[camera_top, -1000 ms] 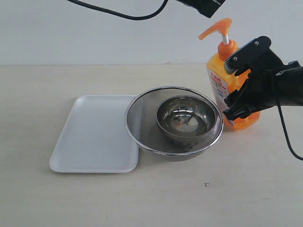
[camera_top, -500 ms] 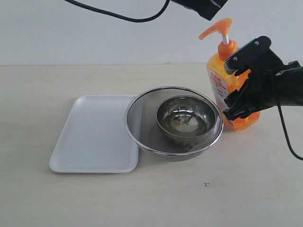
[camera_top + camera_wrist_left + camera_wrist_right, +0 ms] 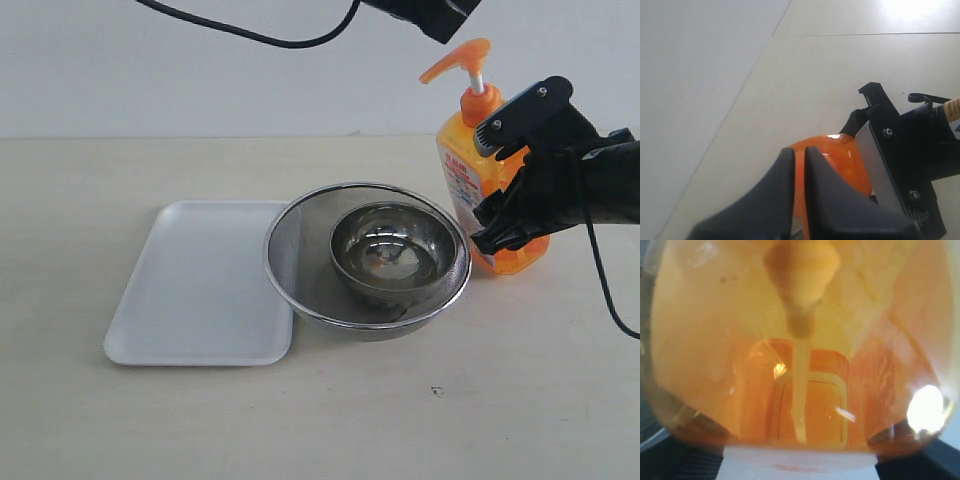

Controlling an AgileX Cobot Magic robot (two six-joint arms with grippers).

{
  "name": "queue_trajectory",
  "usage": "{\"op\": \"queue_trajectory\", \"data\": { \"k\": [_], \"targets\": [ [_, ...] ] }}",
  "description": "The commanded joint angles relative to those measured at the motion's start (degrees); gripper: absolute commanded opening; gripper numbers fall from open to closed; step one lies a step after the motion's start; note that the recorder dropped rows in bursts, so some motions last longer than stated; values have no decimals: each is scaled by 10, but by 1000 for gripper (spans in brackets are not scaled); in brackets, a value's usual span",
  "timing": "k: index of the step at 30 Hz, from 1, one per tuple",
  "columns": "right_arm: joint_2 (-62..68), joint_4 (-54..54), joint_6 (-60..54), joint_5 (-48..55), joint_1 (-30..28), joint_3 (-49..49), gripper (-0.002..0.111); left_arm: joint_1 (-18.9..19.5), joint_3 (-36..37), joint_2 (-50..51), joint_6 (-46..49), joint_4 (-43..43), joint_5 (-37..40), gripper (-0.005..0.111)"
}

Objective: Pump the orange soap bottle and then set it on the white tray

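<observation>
At the right of the table (image 3: pixel 300 430), the orange soap bottle (image 3: pixel 463 165) is held tilted, just beside the mesh strainer (image 3: pixel 285 250) and well apart from the white tray (image 3: pixel 190 290). The right gripper (image 3: pixel 505 175) is clamped across the bottle's body, one finger high and one low. The left gripper (image 3: pixel 797 160) hangs just above the pump head with its fingers nearly together and holding nothing. Whether it touches the pump cannot be told.

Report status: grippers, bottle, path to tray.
Left gripper shut, over pump head. Right gripper shut on bottle, tilted above table, off tray. Strainer with bowl sits between bottle and tray.
</observation>
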Motion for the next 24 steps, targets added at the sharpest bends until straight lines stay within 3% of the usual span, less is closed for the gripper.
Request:
{"op": "queue_trajectory", "data": {
  "k": [1, 24],
  "targets": [
    [-9, -3, -5, -5, 0, -3, 0, -2, -3, 19, -15, -6, -4, 5],
    [-9, -3, -5, -7, 0, -3, 0, -3, -3, 41, -16, -5, 23, 5]
  ]
}}
